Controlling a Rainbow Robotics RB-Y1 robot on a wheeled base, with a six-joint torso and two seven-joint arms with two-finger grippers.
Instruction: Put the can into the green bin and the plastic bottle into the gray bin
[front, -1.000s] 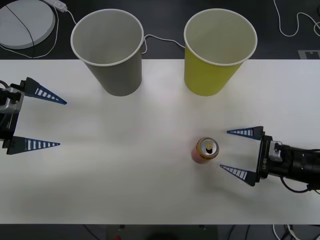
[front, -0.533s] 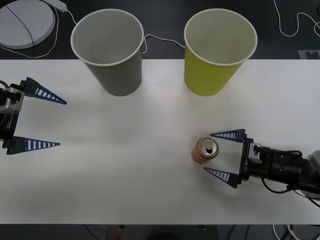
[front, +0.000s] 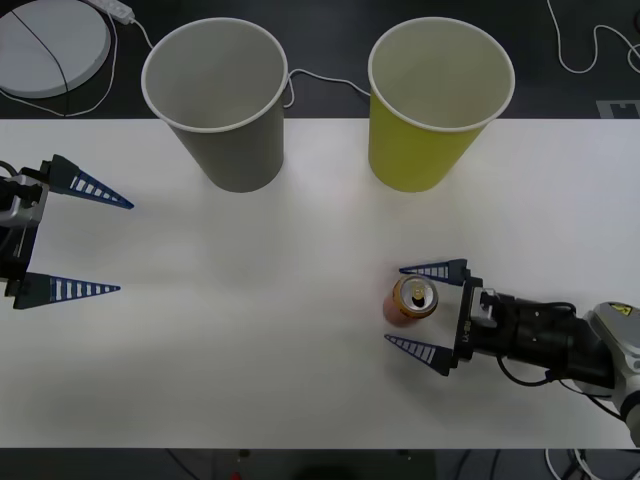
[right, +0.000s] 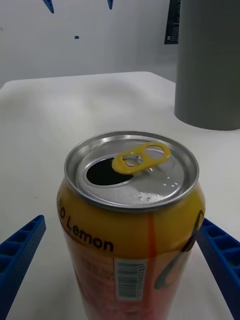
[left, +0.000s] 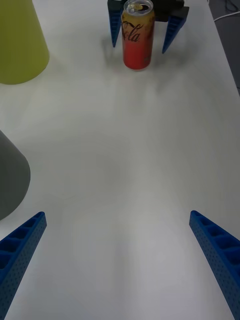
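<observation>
The orange-red can (front: 412, 300) stands upright on the white table (front: 250, 330), its tab open. My right gripper (front: 393, 305) is open, one blue finger on each side of the can (right: 132, 215) and not touching it. The left wrist view shows the can (left: 137, 40) between those fingers (left: 172, 30). The gray bin (front: 235, 155) and the green bin (front: 415, 155) stand upright at the back of the table. My left gripper (front: 126, 248) is open at the table's left edge, holding nothing. The plastic bottle is out of view.
A white round disc (front: 50, 45) and cables (front: 320, 80) lie on the dark floor behind the table. Bare table stretches between the can and the two bins.
My right gripper has slid left along the table until its open fingers flank the can. The can, the bins and the left arm have not moved.
</observation>
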